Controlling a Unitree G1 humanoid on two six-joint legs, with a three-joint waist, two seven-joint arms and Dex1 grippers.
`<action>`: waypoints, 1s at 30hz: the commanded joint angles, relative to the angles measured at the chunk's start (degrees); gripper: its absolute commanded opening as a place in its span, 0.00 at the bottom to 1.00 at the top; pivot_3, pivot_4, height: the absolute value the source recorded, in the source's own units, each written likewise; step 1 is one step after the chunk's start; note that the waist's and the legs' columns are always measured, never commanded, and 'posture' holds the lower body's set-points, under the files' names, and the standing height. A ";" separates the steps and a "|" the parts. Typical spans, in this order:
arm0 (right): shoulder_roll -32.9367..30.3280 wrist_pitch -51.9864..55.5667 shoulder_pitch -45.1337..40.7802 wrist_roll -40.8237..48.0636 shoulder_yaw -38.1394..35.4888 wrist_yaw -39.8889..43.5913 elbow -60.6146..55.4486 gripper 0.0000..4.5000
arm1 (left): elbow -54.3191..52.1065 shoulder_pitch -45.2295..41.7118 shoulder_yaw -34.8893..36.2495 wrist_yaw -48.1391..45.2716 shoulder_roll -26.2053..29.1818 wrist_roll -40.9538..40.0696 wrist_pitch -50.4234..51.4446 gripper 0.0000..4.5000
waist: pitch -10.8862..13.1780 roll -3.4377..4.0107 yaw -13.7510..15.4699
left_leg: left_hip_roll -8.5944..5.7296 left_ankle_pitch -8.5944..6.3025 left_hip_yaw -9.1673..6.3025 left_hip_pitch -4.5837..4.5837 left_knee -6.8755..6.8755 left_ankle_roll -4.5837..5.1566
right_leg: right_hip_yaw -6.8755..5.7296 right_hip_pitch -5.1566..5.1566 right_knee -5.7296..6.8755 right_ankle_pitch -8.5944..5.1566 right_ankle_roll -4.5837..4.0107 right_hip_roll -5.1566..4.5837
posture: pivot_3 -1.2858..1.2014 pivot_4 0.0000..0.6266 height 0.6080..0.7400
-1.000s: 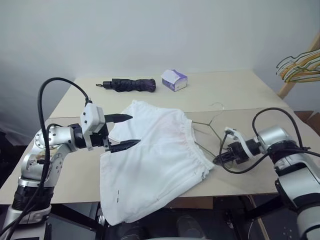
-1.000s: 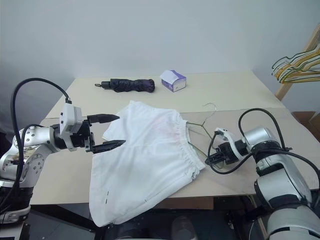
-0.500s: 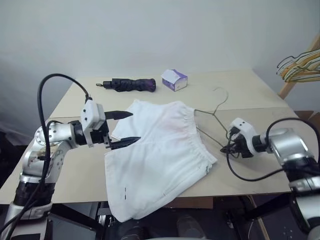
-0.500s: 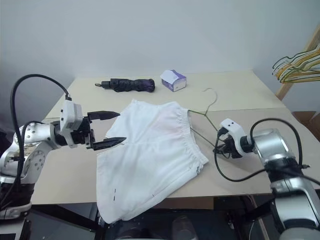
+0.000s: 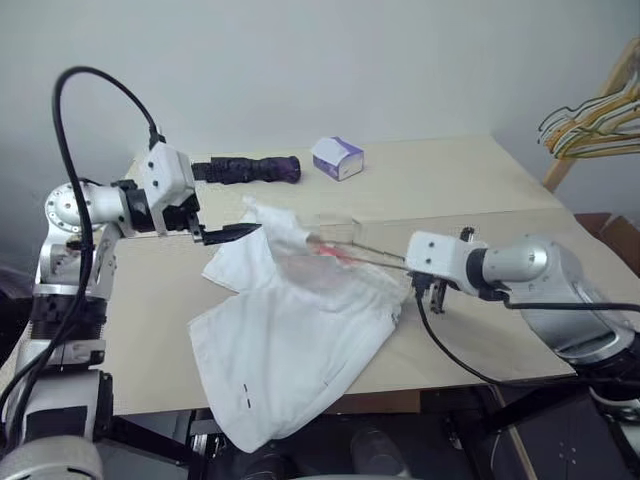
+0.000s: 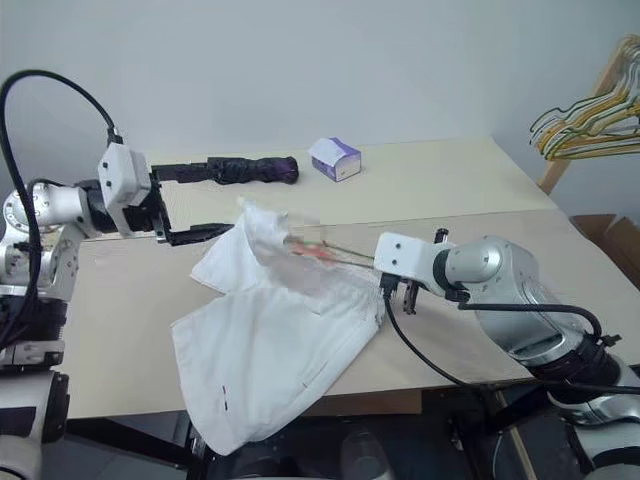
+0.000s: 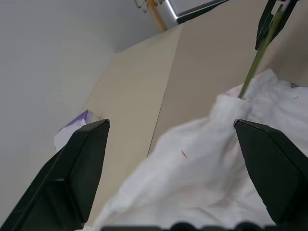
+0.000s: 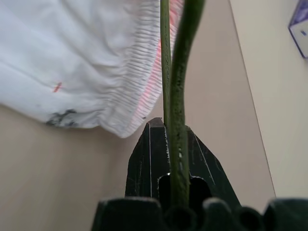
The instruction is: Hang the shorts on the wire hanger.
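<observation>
Left: the left tool (image 5: 225,203) is being held spread wide just beside the raised edge of the shorts (image 5: 290,330), with nothing between its fingers (image 7: 79,166). A risk is being judged here: should the cloth not be gathered by this tool, the shorts are likely to slide off the wire and drop over the near edge of the worktop (image 5: 480,200), where one leg is already hanging.

Centre: the shorts are being shown as white, crumpled cloth with a gathered waistband, a faint pink tint and a small dark mark near the hem, lying on the worktop with one part lifted.

Right: the hanger (image 8: 175,72) is being pinched by the right tool (image 8: 168,144), pressed together on the wire, which is reaching into the shorts. A snag or a twist of the wire is being judged possible.
</observation>
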 commanded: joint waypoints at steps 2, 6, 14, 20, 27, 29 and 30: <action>0.30 1.46 -3.96 0.08 0.21 2.54 -2.58 0.00 | 0.58 -0.35 -3.86 -7.78 -0.68 1.04 -6.50 1.00 | -0.01 -0.01 -0.99 | 0.00 0.01 0.01 0.01 0.01 0.02 | 0.01 0.02 0.01 -0.01 0.03 -0.01 | 0.37 0.00 1.00; 0.30 2.28 -6.03 -0.08 1.57 4.52 -1.98 0.00 | 4.91 -1.88 -7.82 -10.40 -2.37 4.61 -11.40 1.00 | -0.01 -0.01 -1.95 | 0.01 0.05 0.01 0.01 0.02 0.08 | 0.01 -0.01 0.08 0.01 -0.01 -0.01 | 0.36 0.00 1.00; 0.94 6.11 -7.90 1.97 1.81 7.45 -1.57 0.00 | 17.47 -6.00 -12.98 -12.29 -4.16 12.82 -23.86 1.00 | -0.01 -0.02 -3.12 | 0.00 0.14 0.01 0.00 0.04 0.23 | 0.00 -0.02 0.11 0.01 0.00 -0.01 | 0.36 0.00 1.00; 1.24 8.10 -9.19 3.39 1.69 8.04 -1.50 0.00 | 24.93 -8.40 -14.30 -11.19 -7.16 15.66 -29.12 0.87 | 0.00 -0.03 -3.65 | 0.01 0.15 0.01 0.01 0.05 0.26 | 0.00 -0.04 0.18 -0.01 0.04 -0.02 | 0.36 0.00 1.00; 1.67 11.02 -11.20 6.75 0.88 8.66 -1.17 0.00 | 28.11 -9.53 -14.49 -11.31 -8.67 16.70 -31.33 0.36 | -0.01 -0.03 -4.47 | 0.01 0.16 0.04 -0.01 0.05 0.26 | 0.00 -0.13 0.30 -0.07 0.13 -0.05 | 0.36 0.00 1.00; 1.75 11.56 -11.65 7.46 0.85 8.47 -0.86 0.00 | 28.96 -9.75 -14.41 -11.53 -8.60 17.10 -31.71 0.22 | -0.01 -0.04 -4.66 | 0.01 0.16 0.04 -0.01 0.06 0.27 | 0.00 -0.15 0.33 -0.07 0.15 -0.05 | 0.36 0.00 1.00; 1.76 11.72 -11.89 7.72 0.90 8.36 -0.73 0.00 | 29.21 -9.81 -14.38 -11.63 -8.60 17.16 -31.80 0.15 | -0.01 -0.04 -4.73 | 0.01 0.16 0.04 -0.01 0.06 0.27 | 0.00 -0.15 0.34 -0.08 0.15 -0.05 | 0.36 0.00 1.00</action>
